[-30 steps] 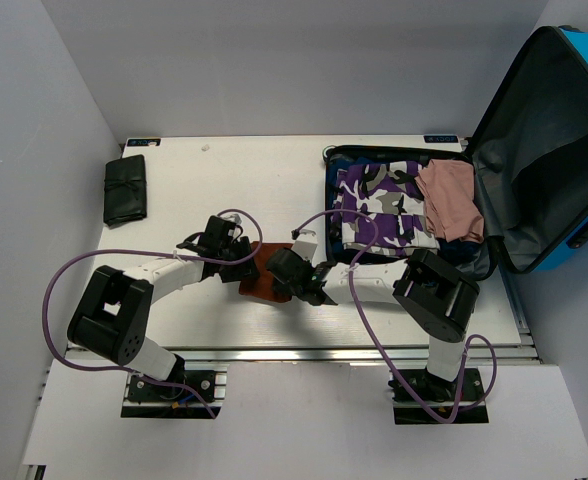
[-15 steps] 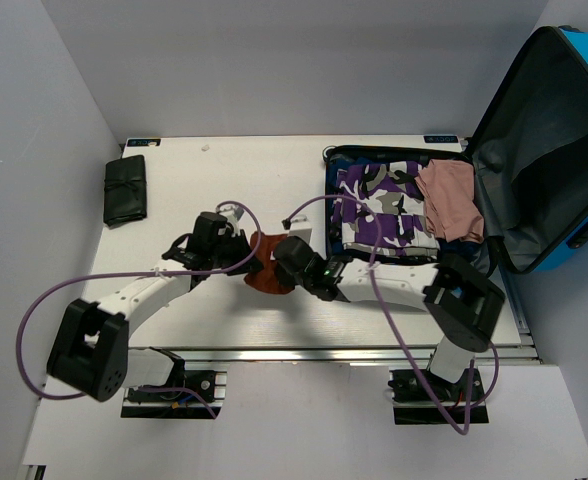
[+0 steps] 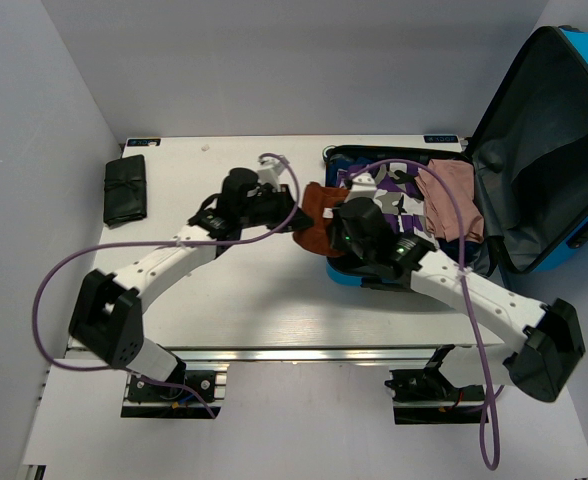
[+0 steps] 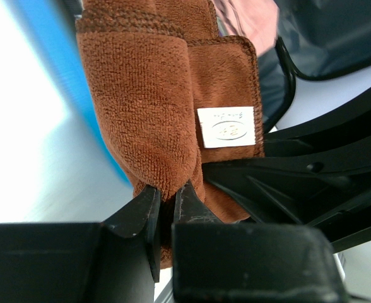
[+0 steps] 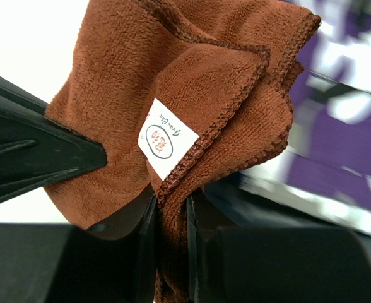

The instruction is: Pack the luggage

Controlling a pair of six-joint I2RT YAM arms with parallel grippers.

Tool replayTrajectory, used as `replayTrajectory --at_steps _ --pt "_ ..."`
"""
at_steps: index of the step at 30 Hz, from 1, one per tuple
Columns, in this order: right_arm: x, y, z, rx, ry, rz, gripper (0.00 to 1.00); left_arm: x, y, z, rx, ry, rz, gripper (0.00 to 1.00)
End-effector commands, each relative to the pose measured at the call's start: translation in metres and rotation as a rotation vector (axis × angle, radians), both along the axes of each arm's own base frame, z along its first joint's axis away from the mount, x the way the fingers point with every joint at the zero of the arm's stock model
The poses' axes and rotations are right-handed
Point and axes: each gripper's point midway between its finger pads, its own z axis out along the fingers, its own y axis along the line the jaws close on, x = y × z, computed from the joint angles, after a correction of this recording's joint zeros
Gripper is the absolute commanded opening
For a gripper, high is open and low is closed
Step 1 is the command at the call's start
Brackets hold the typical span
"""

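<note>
The blue luggage [image 3: 574,140] lies open at the right of the table, lid raised, with a purple camouflage garment [image 3: 379,190] and a pink garment [image 3: 449,195] inside. Both grippers hold a folded brown towel [image 3: 319,215] in the air over the luggage's left rim. My left gripper [image 3: 296,212] is shut on the towel's left side [image 4: 147,107]. My right gripper [image 3: 332,232] is shut on its other side [image 5: 192,82]. A white label shows on the towel in both wrist views.
A folded black cloth [image 3: 126,190] lies at the table's far left. The purple cables of both arms loop over the table's middle. The raised lid stands at the right, against the wall.
Both arms have lifted the brown towel off the table's middle and carried it up and to the right, to the luggage's left rim.
</note>
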Motion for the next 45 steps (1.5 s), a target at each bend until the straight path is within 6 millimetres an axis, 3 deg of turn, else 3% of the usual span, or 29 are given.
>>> replayTrajectory --at_steps 1,8,13,14,15,16,18,21,25,26,27,29,30,34,37,40,45 --pt "-0.002 -0.054 -0.011 -0.092 0.032 -0.084 0.0 -0.008 -0.047 0.018 -0.042 -0.033 -0.139 0.0" --pt "-0.011 -0.128 -0.029 -0.142 0.098 -0.243 0.0 -0.027 -0.134 -0.004 0.005 0.006 -0.311 0.0" --pt "-0.007 -0.206 -0.048 -0.237 0.148 -0.468 0.0 -0.017 -0.178 -0.018 0.057 -0.007 -0.336 0.0" --pt "-0.008 -0.215 -0.049 -0.238 0.147 -0.492 0.0 -0.008 -0.19 -0.022 0.065 0.004 -0.338 0.0" --pt "-0.007 -0.221 -0.05 -0.235 0.146 -0.513 0.0 -0.016 -0.202 -0.023 0.067 0.002 -0.368 0.0" --pt "-0.01 -0.24 -0.056 -0.234 0.17 -0.564 0.0 -0.008 -0.211 -0.026 0.073 0.003 -0.369 0.0" --pt "-0.012 -0.251 -0.06 -0.231 0.185 -0.591 0.0 -0.016 -0.225 -0.029 0.08 0.007 -0.398 0.0" --pt "-0.018 -0.289 -0.065 -0.255 0.2 -0.68 0.0 -0.022 -0.24 -0.033 0.085 0.01 -0.415 0.0" --pt "-0.026 -0.328 -0.074 -0.29 0.253 -0.76 0.0 -0.045 -0.261 -0.037 0.064 0.017 -0.46 0.04" --pt "-0.026 -0.33 -0.078 -0.279 0.266 -0.757 0.0 -0.054 -0.267 -0.039 0.063 0.015 -0.477 0.04" --pt "-0.029 -0.344 -0.079 -0.271 0.282 -0.802 0.0 -0.057 -0.274 -0.032 0.044 0.013 -0.485 0.04" --pt "-0.029 -0.35 -0.078 -0.261 0.311 -0.806 0.0 -0.065 -0.287 -0.04 0.036 0.027 -0.508 0.04" --pt "-0.034 -0.363 -0.078 -0.265 0.333 -0.84 0.0 -0.073 -0.295 -0.041 0.024 0.038 -0.519 0.04" --pt "-0.038 -0.383 -0.067 -0.257 0.359 -0.866 0.0 -0.077 -0.32 -0.032 -0.041 0.042 -0.531 0.04" --pt "-0.039 -0.395 -0.057 -0.284 0.358 -0.849 0.0 -0.077 -0.324 -0.038 -0.04 0.055 -0.499 0.04" --pt "-0.04 -0.403 -0.055 -0.285 0.392 -0.83 0.0 -0.08 -0.33 -0.028 -0.073 0.057 -0.476 0.02" --pt "-0.036 -0.413 -0.065 -0.274 0.466 -0.794 0.0 -0.088 -0.336 -0.04 -0.056 0.103 -0.45 0.02"
